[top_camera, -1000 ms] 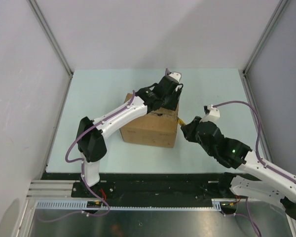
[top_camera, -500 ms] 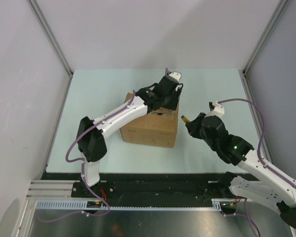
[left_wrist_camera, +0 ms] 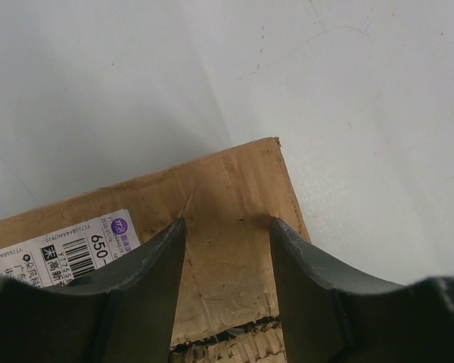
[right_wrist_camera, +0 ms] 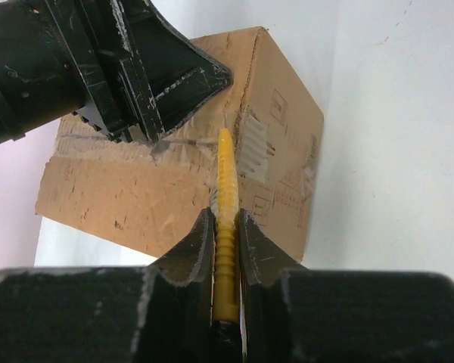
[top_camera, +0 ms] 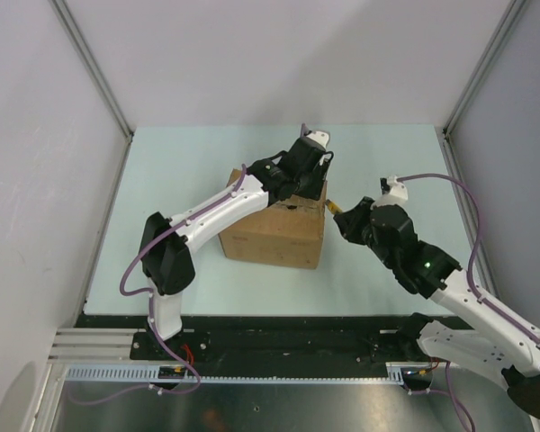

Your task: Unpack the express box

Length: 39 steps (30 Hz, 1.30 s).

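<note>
The box (top_camera: 272, 236) is sitting near the middle of the worktop (top_camera: 175, 171), and its top is looking closed from above. A white label (left_wrist_camera: 60, 253) is lying on that top, partly hidden by one of our fingers.

We are holding our left gripper (left_wrist_camera: 227, 227) over the box's far right corner. Its fingers are spread apart, with only bare cardboard showing between them. We cannot tell whether they are pressing on the top or hanging just above it.

Just right of the box, our right gripper (right_wrist_camera: 225, 219) is pinching a yellow knife (right_wrist_camera: 225, 174) tightly between its fingers. The knife is pointing at the box's upper right edge, close to the left gripper. We cannot tell whether its tip is touching the cardboard.
</note>
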### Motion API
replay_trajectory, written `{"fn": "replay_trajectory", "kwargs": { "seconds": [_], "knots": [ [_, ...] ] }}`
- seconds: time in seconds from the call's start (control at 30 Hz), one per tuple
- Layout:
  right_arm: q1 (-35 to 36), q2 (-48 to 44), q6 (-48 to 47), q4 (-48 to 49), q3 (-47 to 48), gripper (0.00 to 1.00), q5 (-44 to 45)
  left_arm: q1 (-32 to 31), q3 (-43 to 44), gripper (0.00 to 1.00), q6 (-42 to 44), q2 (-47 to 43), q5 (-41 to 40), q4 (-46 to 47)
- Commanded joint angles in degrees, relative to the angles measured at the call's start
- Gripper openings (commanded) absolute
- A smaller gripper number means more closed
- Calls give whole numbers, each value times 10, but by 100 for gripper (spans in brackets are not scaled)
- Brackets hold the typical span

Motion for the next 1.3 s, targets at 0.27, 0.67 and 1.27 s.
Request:
{"fn": "replay_trajectory", "kwargs": {
  "seconds": [0.27, 0.67, 1.27],
  "knots": [
    [4, 35, -10, 15, 31, 0, 33, 1, -23, 53, -10, 37, 21, -78],
    [24, 34, -2, -16, 31, 0, 30, 1, -25, 53, -11, 38, 19, -79],
    [51, 30, 16, -127, 30, 0, -55, 1, -39, 53, -26, 43, 20, -80]
  ]
}}
